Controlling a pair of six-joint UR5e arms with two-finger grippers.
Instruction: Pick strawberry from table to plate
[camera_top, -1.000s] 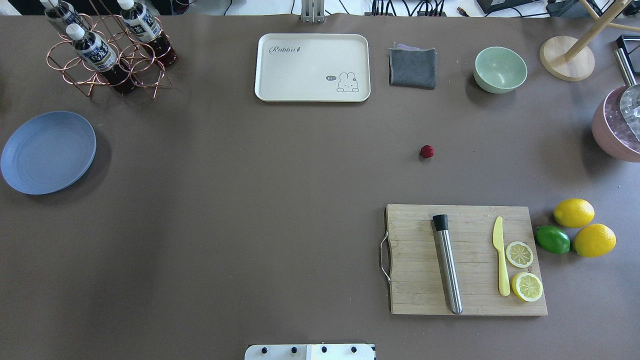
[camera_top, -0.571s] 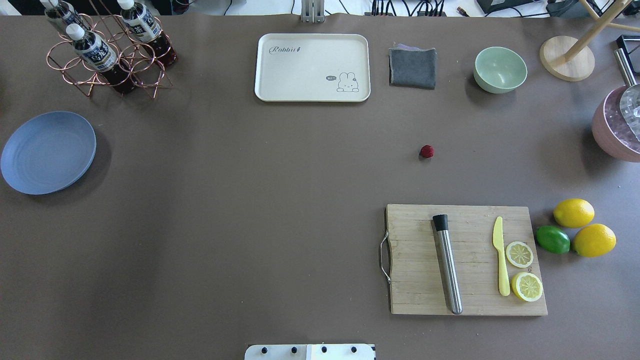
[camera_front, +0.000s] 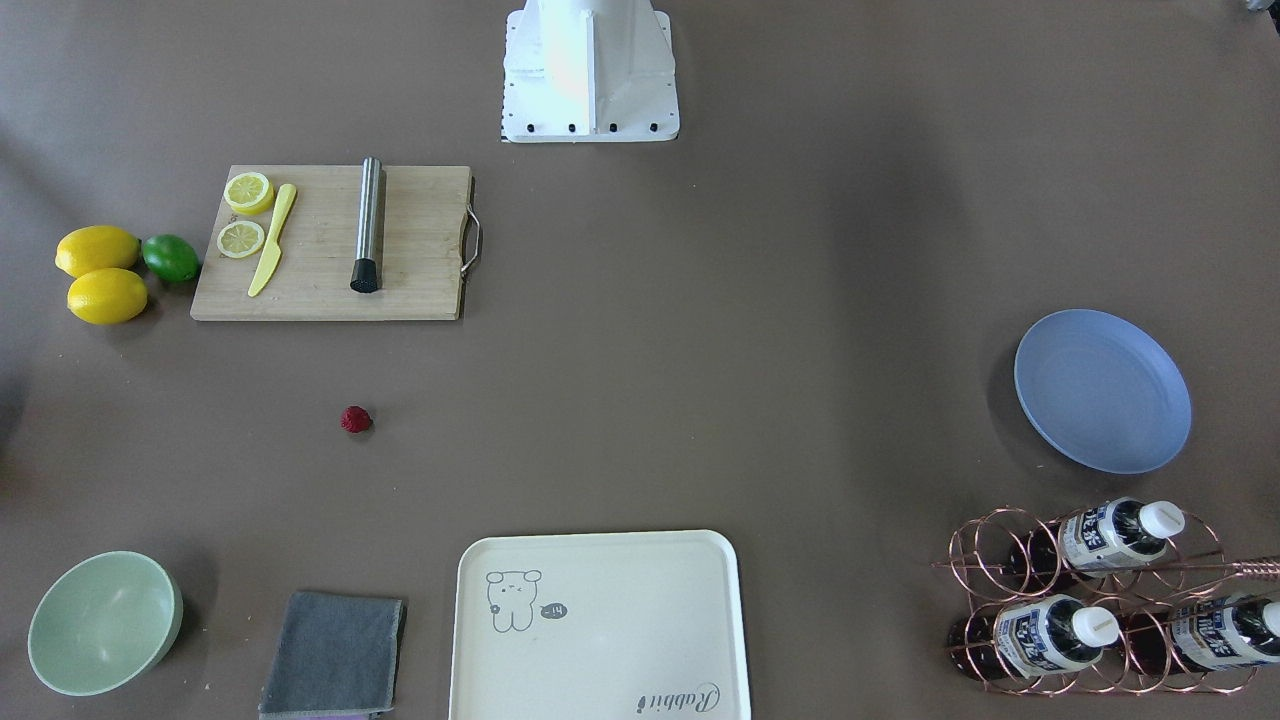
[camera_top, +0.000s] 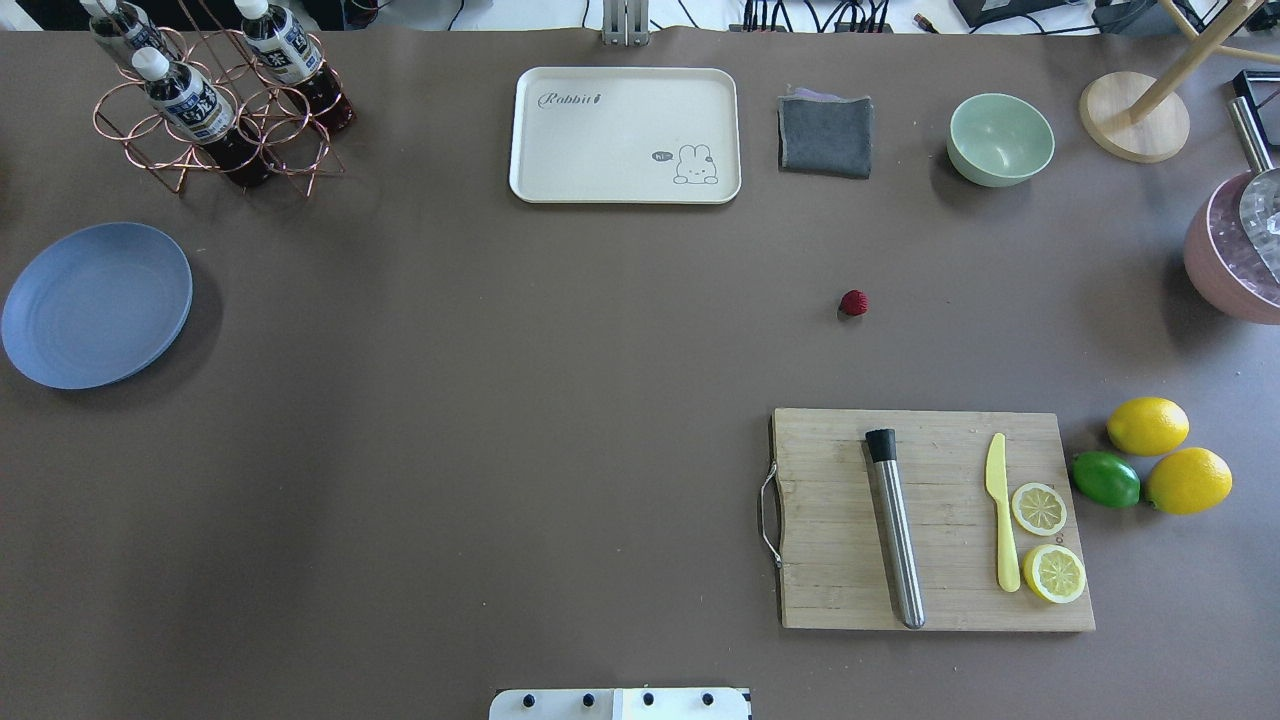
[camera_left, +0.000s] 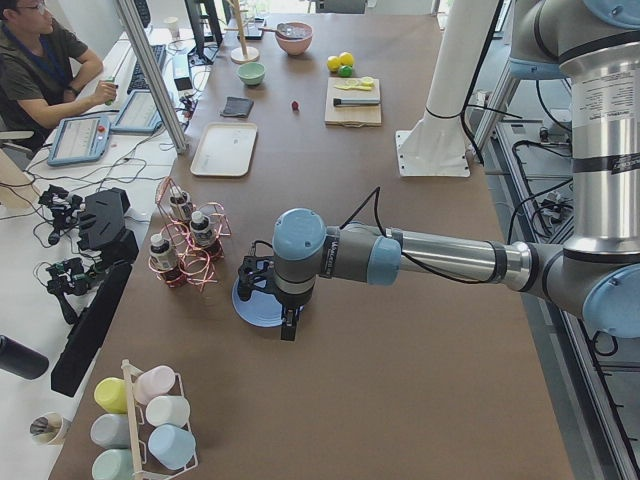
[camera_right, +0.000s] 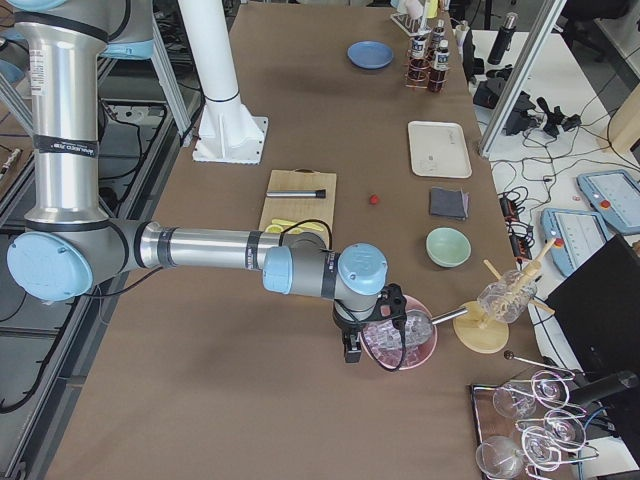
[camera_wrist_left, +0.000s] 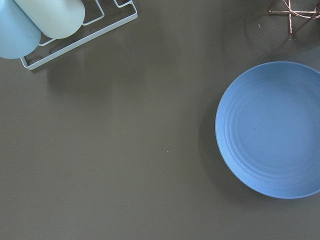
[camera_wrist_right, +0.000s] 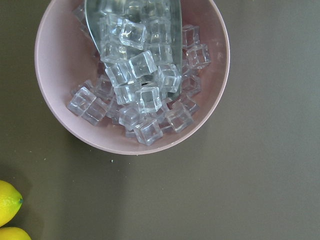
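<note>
strawberry (camera_top: 853, 302): right of centre on tabletop (camera_top: 500, 400)
plate (camera_top: 95, 305): far left edge
left tool (camera_left: 287, 328): opening cannot be told
right tool (camera_right: 349, 352): opening cannot be told

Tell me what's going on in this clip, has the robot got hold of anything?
The pick has not begun. The strawberry lies on the table, on the robot's right, just beyond the cutting board. The blue plate sits empty at the far left end. The left gripper hangs above the table by the plate, and the right gripper hangs over a pink bowl of ice cubes; neither is near the berry. Whether they are open cannot be told.
</note>
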